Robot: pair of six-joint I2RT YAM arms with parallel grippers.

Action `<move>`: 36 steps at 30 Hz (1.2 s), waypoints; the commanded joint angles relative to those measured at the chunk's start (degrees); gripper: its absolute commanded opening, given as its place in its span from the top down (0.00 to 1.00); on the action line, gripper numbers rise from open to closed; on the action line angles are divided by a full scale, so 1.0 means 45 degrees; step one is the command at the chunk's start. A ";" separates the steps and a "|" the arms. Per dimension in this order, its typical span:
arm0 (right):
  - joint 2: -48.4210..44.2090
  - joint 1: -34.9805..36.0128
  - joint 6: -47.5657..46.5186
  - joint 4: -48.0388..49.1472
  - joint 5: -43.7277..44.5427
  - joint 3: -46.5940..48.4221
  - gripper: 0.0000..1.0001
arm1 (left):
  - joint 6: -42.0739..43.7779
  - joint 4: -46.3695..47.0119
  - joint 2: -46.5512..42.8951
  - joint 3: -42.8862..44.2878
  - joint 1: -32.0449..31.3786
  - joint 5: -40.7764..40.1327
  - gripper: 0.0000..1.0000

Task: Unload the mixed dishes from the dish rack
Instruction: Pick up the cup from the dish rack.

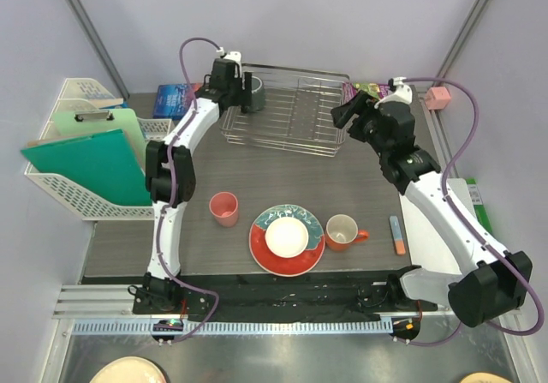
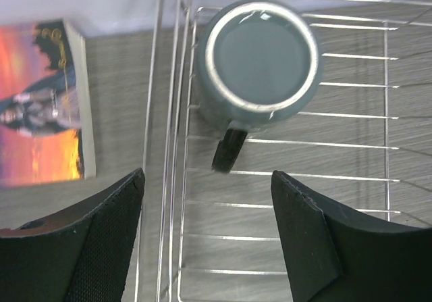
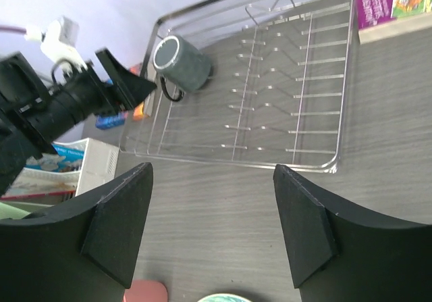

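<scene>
Dish rack (image 1: 287,109): silver wire, set at the far side of the table (image 1: 257,164); a single dish is kept in it. Dark grey mug (image 2: 260,62): lodged in the rack's back-left corner, close against the wire wall, its handle turned toward the near side. A pale ring is shown uppermost, taken for the foot ring of a mug set mouth-down to drain, though this is not settled by the view. Left gripper (image 2: 208,177): poised above the mug and a little nearer than it, jaws spread wide with nothing between them. One finger is placed over the table outside the rack and the other over the rack floor, a spread judged to be kept for taking the mug. Right gripper (image 3: 212,170): held by the rack's right end, jaws parted and empty, seemingly kept aside so that the left arm is not crowded. Unloaded lot, ranged along the near table: pink cup (image 1: 224,208), teal plate (image 1: 259,248) with the small bowl (image 1: 287,237) stacked on it, orange mug (image 1: 342,230) just right of the plate. The grey mug is therefore judged the last piece due out.
</scene>
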 commanded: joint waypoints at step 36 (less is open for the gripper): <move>-0.0043 0.0626 0.1245 0.1204 -0.0723 -0.2148 0.25 | 0.0426 0.1456 0.3552 0.2778 -0.0100 0.0708 0.58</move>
